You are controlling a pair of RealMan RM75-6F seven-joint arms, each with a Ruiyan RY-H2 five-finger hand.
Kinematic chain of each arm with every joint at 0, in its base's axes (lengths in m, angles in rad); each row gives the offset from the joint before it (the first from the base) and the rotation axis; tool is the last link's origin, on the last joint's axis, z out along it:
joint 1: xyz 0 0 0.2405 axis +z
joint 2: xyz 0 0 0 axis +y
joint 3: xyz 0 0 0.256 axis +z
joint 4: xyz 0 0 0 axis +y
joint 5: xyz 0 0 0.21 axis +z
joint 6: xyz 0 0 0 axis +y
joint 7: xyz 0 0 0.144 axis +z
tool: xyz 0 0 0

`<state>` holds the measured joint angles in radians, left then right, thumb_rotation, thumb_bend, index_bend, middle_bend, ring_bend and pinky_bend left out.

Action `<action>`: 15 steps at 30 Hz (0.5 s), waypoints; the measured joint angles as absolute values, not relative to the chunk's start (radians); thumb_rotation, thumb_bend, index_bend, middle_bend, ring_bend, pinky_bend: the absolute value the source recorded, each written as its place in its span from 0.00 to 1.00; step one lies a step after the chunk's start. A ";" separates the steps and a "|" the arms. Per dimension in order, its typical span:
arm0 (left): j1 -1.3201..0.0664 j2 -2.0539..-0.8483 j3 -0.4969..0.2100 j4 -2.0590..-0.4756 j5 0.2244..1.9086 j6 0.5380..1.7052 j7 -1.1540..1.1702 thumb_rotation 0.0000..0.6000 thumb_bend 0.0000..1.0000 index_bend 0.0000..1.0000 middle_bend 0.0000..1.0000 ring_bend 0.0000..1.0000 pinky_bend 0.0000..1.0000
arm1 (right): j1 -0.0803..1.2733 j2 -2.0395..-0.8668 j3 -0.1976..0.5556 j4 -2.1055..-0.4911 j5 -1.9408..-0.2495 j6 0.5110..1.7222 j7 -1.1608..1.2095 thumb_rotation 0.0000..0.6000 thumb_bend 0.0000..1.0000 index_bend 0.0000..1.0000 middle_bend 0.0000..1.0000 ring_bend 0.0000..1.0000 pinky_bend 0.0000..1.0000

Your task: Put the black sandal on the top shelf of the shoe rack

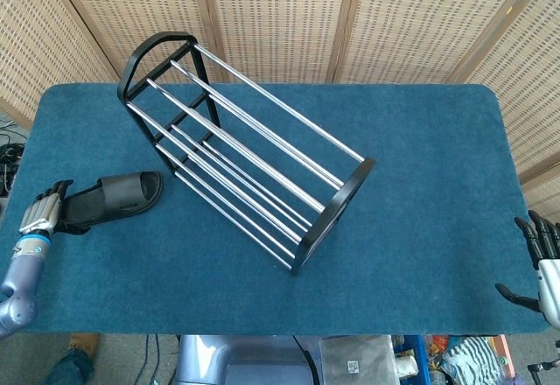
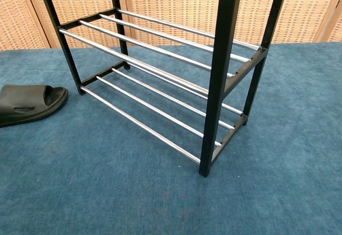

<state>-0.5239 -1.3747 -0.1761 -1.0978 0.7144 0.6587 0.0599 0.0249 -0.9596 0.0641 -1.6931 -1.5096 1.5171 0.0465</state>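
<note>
On the blue-carpeted table (image 1: 420,166), the black sandal (image 1: 118,196) lies flat near the left edge, just beside the lower rails of the shoe rack (image 1: 245,153) and not on any shelf. The left hand (image 1: 44,212) sits at the sandal's heel end, its fingers (image 1: 54,194) extended and apart, gripping nothing; whether they touch the heel cannot be told. Far across the table, the right hand (image 1: 541,267) hangs at the right edge with fingers spread, released and holding nothing. The chest view shows the sandal's toe (image 2: 53,97) pointing toward the rack's black end frame (image 2: 67,53).
</note>
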 measured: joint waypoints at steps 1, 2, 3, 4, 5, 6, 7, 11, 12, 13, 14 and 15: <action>-0.528 -1.378 -0.175 -1.094 0.707 0.654 0.065 1.00 0.18 0.00 0.00 0.00 0.00 | 0.025 -0.959 0.064 -1.694 -1.511 1.516 0.046 1.00 0.00 0.00 0.00 0.00 0.00; -0.533 -1.382 -0.173 -1.090 0.697 0.647 0.072 1.00 0.18 0.00 0.00 0.00 0.00 | 0.026 -0.959 0.063 -1.694 -1.511 1.516 0.045 1.00 0.00 0.00 0.00 0.00 0.00; -0.538 -1.386 -0.171 -1.085 0.689 0.641 0.080 1.00 0.18 0.00 0.00 0.00 0.00 | 0.026 -0.959 0.063 -1.695 -1.512 1.516 0.045 1.00 0.00 0.00 0.00 0.00 0.00; -0.541 -1.389 -0.170 -1.082 0.685 0.639 0.084 1.00 0.18 0.00 0.00 0.00 0.00 | 0.026 -0.959 0.062 -1.695 -1.513 1.516 0.044 1.00 0.00 0.00 0.00 0.00 0.00; -0.547 -1.395 -0.168 -1.075 0.678 0.634 0.092 1.00 0.18 0.00 0.00 0.00 0.00 | 0.026 -0.959 0.063 -1.696 -1.513 1.516 0.044 1.00 0.00 0.00 0.00 0.00 0.00; -0.551 -1.400 -0.167 -1.071 0.673 0.630 0.097 1.00 0.18 0.00 0.00 0.00 0.00 | 0.025 -0.959 0.062 -1.696 -1.514 1.516 0.045 1.00 0.00 0.00 0.00 0.00 0.00; -0.554 -1.405 -0.166 -1.066 0.669 0.627 0.101 1.00 0.18 0.00 0.00 0.00 0.00 | 0.025 -0.959 0.062 -1.695 -1.514 1.517 0.046 1.00 0.00 0.00 0.00 0.00 0.00; -0.570 -1.433 -0.165 -1.035 0.646 0.623 0.118 1.00 0.18 0.00 0.00 0.00 0.00 | 0.025 -0.958 0.061 -1.693 -1.512 1.516 0.052 1.00 0.00 0.00 0.00 0.00 0.00; -0.572 -1.439 -0.166 -1.029 0.643 0.626 0.120 1.00 0.18 0.00 0.00 0.00 0.00 | 0.026 -0.958 0.062 -1.693 -1.511 1.514 0.053 1.00 0.00 0.00 0.00 0.00 0.00; -0.574 -1.444 -0.167 -1.023 0.641 0.632 0.122 1.00 0.18 0.00 0.00 0.00 0.01 | 0.026 -0.958 0.062 -1.692 -1.510 1.514 0.054 1.00 0.00 0.00 0.00 0.00 0.00; -0.576 -1.453 -0.168 -1.014 0.637 0.638 0.126 1.00 0.18 0.00 0.00 0.00 0.02 | 0.026 -0.958 0.062 -1.692 -1.510 1.513 0.054 1.00 0.00 0.00 0.00 0.00 0.00; -0.578 -1.460 -0.169 -1.006 0.634 0.641 0.130 1.00 0.18 0.00 0.00 0.00 0.04 | 0.027 -0.957 0.062 -1.692 -1.509 1.512 0.055 1.00 0.00 0.00 0.00 0.00 0.00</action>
